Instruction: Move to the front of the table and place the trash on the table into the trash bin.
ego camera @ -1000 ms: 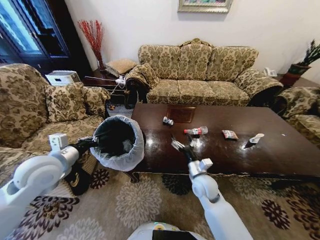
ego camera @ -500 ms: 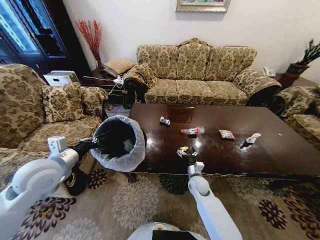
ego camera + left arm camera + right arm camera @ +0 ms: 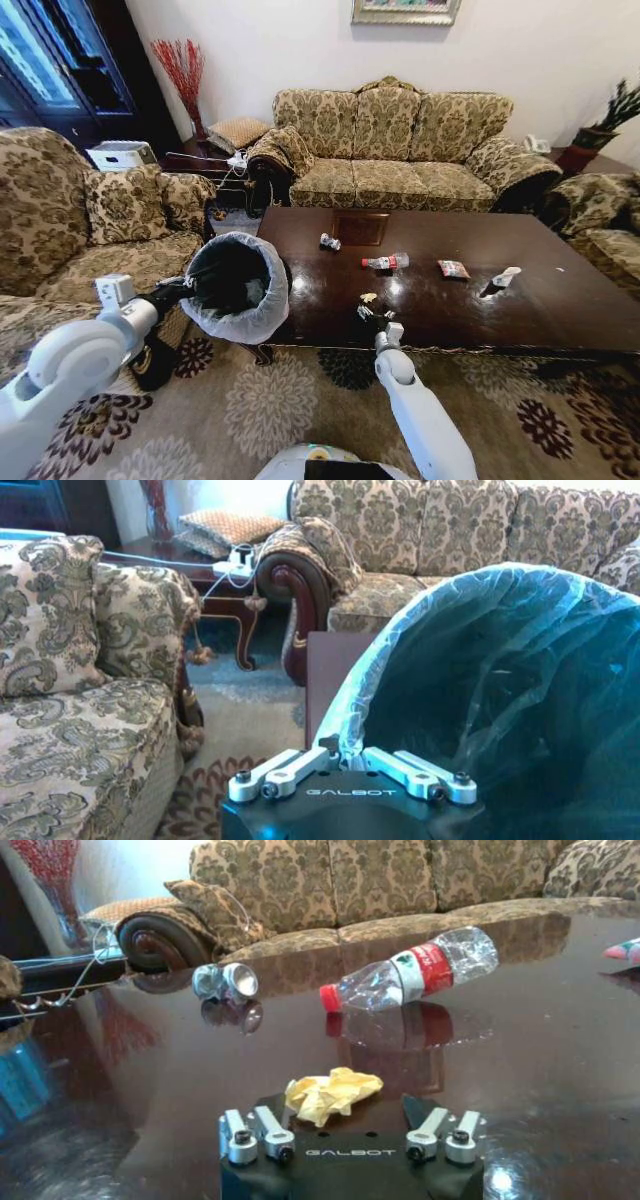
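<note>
Patterned carpet (image 3: 270, 400) fills the bottom of the head view, where our two white arms reach forward. Our right gripper (image 3: 372, 315) sits low at centre frame over the near edge of the large dark-brown glossy wooden table (image 3: 560, 310). In the right wrist view its fingers (image 3: 262, 1125) stand apart on either side of a small crumpled yellow paper scrap (image 3: 332, 1093), so it is spread wide around the scrap and not yet closed on it. Our left gripper (image 3: 190, 288) is at the left of the frame, clamped on the rim of the round dark trash bin lined with a translucent white bag (image 3: 262, 312), holding it just beside the table's left end.

Farther up the table lie a clear plastic bottle with a red label (image 3: 386, 262), a small silvery crushed piece (image 3: 329, 242), a colourful snack wrapper (image 3: 453, 268) and a white cup piece (image 3: 506, 275).

We judge the scrap pick is under way; next we need to close squarely, lift, and swing left over the bin.
</note>
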Controlling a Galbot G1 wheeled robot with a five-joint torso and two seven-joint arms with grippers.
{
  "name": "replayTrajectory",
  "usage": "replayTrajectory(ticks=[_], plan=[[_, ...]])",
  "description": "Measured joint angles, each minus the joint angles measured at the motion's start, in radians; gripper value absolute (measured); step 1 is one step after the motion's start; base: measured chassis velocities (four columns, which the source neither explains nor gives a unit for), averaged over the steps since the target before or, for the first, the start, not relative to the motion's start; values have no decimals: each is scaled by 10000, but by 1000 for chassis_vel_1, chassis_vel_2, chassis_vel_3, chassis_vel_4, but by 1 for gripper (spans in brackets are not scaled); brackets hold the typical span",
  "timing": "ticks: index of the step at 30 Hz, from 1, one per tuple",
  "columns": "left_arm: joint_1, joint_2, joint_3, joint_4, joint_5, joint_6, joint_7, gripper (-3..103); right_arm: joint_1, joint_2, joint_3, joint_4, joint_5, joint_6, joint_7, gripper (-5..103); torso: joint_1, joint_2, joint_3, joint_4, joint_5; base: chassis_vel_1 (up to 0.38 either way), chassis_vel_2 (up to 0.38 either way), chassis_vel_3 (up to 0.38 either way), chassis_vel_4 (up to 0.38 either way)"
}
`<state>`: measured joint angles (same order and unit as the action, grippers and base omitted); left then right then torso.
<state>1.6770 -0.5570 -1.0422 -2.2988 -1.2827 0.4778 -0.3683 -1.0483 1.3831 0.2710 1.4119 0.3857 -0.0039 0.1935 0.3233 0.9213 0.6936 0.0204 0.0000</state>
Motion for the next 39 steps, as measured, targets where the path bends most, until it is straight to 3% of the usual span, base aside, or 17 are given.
replayTrajectory(ticks=[11,14,16,26,30,33,34,36,39], plan=[[-70,-68,58,22,12,-11,15,0,62,-49,-23,-59,23,20,-152,46,1,0,0,0,0,0,0,0,0],[-58,-81,58,18,20,-17,17,0,79,-49,-27,-69,23,19,-165,46,0,0,0,0,0,0,0,0,0],[-53,-95,57,-3,27,-17,52,0,94,-49,-31,-104,28,19,-187,33,1,0,0,0,0,0,0,0,0],[-49,-66,52,13,75,-17,105,0,62,-76,-20,-1,55,38,-305,5,1,-1,0,0,0,0,0,0,0],[-50,7,43,35,75,-17,112,0,-11,-200,2,327,192,736,-1083,1,1,0,0,0,2,0,0,0,0],[-69,101,40,109,58,-17,108,0,-207,-435,-63,1527,411,1422,-2284,0,1,0,1,-1,1,0,0,0,0],[-69,101,40,109,58,-17,108,0,-207,-435,-63,1527,411,1422,-2284,0,1,0,1,-1,1,0,0,0,0],[-72,183,37,144,12,6,93,0,-297,-605,-326,2913,510,1512,-3047,0,1,0,0,-1,0,0,0,0,0],[-104,243,51,180,-14,40,76,0,-232,-837,-803,4364,672,1157,-3431,0,1,0,-1,-1,1,0,0,0,0]])
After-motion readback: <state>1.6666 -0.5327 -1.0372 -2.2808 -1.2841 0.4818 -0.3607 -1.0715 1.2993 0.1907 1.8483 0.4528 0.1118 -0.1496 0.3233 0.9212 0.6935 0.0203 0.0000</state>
